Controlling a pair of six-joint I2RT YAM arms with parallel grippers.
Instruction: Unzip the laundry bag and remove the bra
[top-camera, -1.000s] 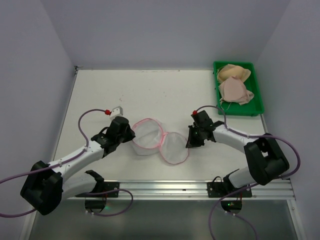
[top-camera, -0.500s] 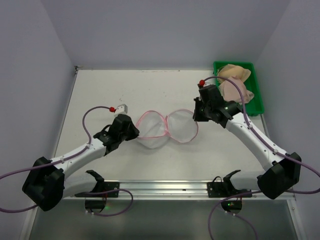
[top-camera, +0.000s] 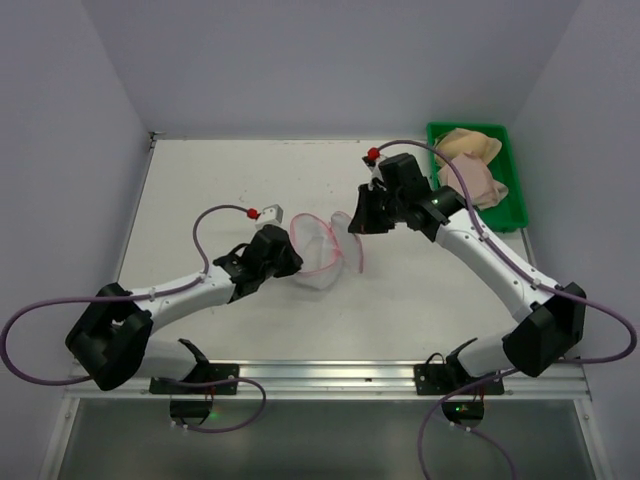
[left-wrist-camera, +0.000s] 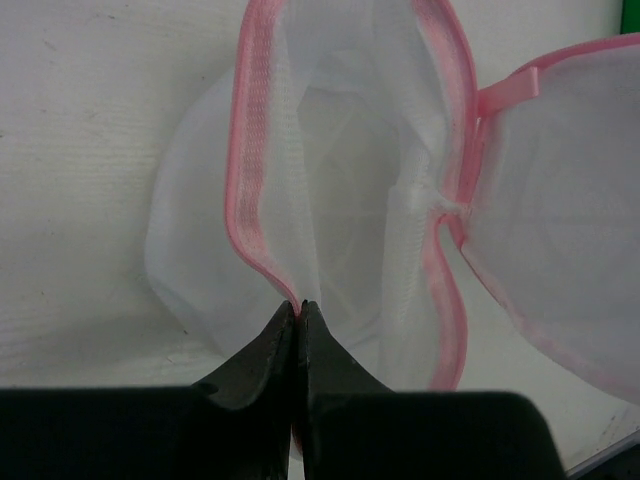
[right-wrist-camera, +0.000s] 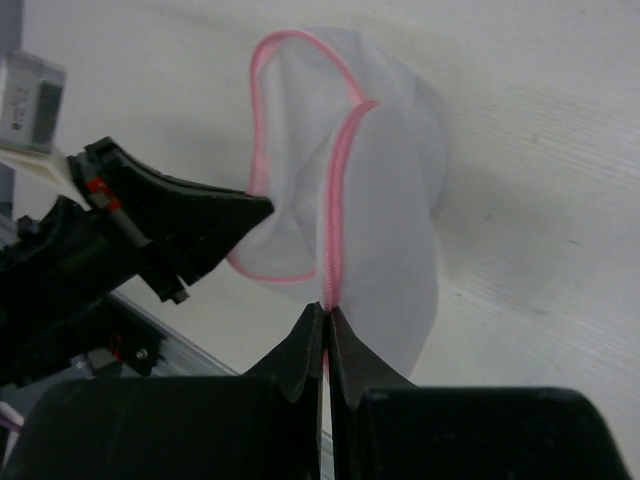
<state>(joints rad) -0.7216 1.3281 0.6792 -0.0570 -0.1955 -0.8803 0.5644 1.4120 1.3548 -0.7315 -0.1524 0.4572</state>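
The laundry bag (top-camera: 318, 262) is white mesh with a pink zip edge; it is unzipped, hangs open and looks empty inside (left-wrist-camera: 340, 200). My left gripper (top-camera: 291, 258) is shut on the pink rim of the bag's body (left-wrist-camera: 298, 305). My right gripper (top-camera: 358, 226) is shut on the pink edge of the round lid flap (right-wrist-camera: 327, 306) and holds it lifted and upright beside the body. The bra (top-camera: 470, 168), beige and dusty pink cups, lies in the green tray behind the right arm, apart from both grippers.
The green tray (top-camera: 516, 190) stands at the table's back right corner, against the right wall. A metal rail (top-camera: 330, 375) runs along the near edge between the arm bases. Purple cables loop off both arms.
The right gripper has carried the lid flap left and up, from lying flat to standing on edge. The left gripper has moved right and farther back with the bag's rim.
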